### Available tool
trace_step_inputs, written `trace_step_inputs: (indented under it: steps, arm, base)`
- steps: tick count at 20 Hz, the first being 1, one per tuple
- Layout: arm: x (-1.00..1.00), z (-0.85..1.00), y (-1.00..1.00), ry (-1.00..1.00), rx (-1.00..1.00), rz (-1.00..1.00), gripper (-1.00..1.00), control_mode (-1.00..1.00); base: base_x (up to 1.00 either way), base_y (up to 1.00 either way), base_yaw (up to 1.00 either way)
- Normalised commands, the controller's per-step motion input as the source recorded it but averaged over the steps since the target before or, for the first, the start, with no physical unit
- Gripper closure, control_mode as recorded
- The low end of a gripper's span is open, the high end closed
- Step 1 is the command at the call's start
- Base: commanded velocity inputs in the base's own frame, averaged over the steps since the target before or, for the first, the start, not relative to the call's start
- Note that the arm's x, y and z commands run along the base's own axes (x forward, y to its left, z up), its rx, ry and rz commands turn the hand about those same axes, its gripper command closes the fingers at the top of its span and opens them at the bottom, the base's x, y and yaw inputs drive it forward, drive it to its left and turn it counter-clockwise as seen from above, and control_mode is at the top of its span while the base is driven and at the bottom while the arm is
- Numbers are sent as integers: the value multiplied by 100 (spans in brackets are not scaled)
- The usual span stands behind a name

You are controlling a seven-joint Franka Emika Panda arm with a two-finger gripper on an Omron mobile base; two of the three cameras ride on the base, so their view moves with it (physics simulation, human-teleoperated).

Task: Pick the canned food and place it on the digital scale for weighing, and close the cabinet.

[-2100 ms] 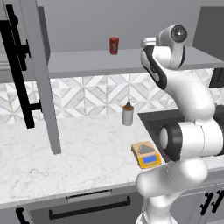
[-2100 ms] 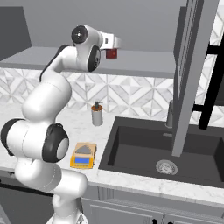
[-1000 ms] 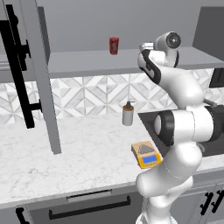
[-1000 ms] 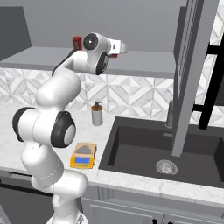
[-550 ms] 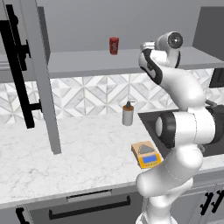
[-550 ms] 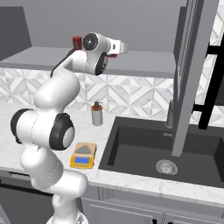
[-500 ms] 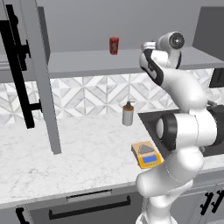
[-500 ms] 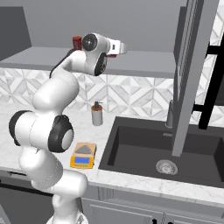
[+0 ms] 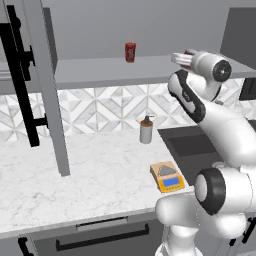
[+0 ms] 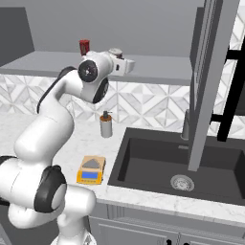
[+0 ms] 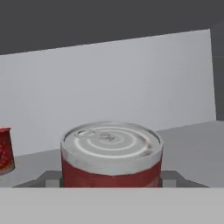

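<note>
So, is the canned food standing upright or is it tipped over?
Upright. In the hand view the canned food stands on the cabinet shelf, its silvery ringed top facing up and level, its red side wall vertical below.

White marble counter [image 9: 90, 175], geo-tile backsplash [image 9: 105, 107], dark sink [image 10: 182, 165].

Arm's stretched way up, hand at shelf height

The white arm rises from the base, bends at the elbow and points its gripper [image 10: 125, 65] roughly level toward the back wall. Can't really tell how wide the jaws stand from these angles.
</note>
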Motion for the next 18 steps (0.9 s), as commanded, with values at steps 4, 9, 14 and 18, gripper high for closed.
trace_step_inputs:
  steps: [4,9,14,18]
  arm:
    - [-100,0,1,-13,8,0,100,-100]
    - [-100,1,8,4,0,5,100,-100]
    - [-91,-21,9,14,-2,17,100,-100]
    - [-51,-71,7,12,1,35,100,-100]
  base:
    - [0,0,0]
    - [0,0,0]
    - [0,0,0]
    - [0,0,0]
